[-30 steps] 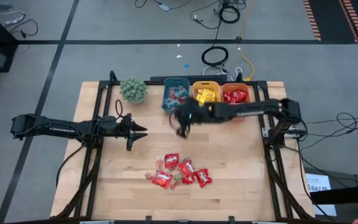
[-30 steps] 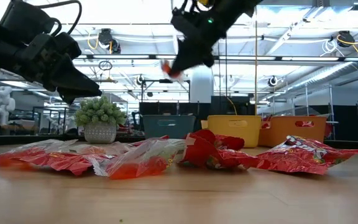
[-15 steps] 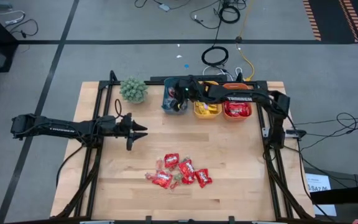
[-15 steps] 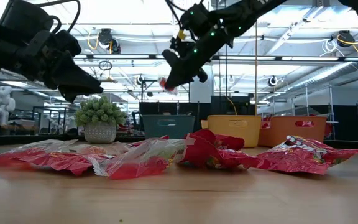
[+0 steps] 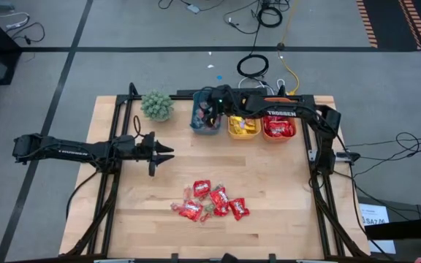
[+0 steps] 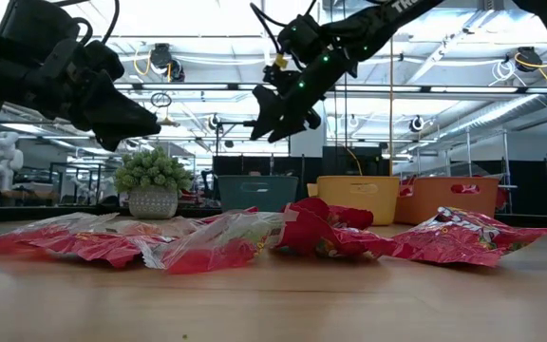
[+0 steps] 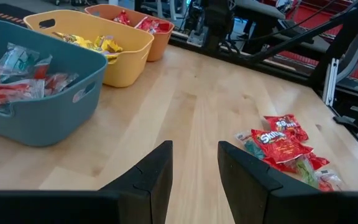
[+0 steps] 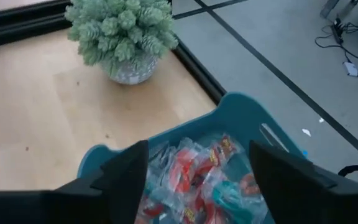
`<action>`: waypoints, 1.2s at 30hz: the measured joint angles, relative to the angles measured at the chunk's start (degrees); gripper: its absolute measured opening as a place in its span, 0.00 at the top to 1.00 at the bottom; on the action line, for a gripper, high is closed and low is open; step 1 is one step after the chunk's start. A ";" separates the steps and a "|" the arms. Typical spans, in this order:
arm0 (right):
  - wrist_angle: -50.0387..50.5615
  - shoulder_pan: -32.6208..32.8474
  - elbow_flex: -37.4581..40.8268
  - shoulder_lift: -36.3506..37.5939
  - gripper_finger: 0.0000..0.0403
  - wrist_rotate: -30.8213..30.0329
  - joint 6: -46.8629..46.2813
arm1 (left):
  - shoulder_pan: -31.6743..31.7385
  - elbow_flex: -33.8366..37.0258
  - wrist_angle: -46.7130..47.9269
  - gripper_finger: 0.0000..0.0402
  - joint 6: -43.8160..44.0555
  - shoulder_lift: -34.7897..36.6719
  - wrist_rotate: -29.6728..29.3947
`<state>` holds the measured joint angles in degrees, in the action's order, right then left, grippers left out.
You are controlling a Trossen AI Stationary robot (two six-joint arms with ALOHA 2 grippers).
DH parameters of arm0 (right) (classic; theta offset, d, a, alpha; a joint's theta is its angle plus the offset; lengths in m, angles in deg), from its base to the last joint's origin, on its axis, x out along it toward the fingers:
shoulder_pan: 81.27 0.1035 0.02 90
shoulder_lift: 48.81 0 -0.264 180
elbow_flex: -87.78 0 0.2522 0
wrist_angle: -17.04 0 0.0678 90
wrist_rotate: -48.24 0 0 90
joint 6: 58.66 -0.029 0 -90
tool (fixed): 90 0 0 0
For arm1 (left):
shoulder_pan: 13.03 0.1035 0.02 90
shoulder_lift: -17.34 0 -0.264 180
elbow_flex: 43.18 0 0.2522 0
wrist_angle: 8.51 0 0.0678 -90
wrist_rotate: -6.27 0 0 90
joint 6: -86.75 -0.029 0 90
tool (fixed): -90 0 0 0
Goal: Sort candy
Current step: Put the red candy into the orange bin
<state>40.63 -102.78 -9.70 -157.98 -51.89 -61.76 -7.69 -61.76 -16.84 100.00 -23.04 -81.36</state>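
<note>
Right gripper (image 5: 209, 111) hangs over the teal bin (image 5: 198, 124), jaws apart, empty. Left gripper (image 5: 168, 153) waits, jaws slightly apart. Candy (image 5: 210, 201) heap stretches across the bench (image 5: 283, 190); both wrist views reveal the bin's contents.

Right gripper (image 5: 209, 109): 1 second back it hangs above the bare table just short of the bins, fingers closed on a small red-and-white candy. It now sits over the teal bin (image 5: 198, 126), at the end of the row nearest the plant. Its fingers (image 8: 124, 171) stand spread apart with nothing between them. The small candy seen under the gripper in the earlier low views no longer shows there.
</note>
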 joint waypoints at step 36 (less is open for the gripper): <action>15.02 25.63 0.00 -3.63 0.46 10.34 4.80 | 0.00 0.00 0.38 0.66 -0.13 -0.01 -0.02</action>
<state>55.65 -77.14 -9.70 -161.61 -41.55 -56.96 -7.69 -61.76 -16.46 99.87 -23.04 -81.38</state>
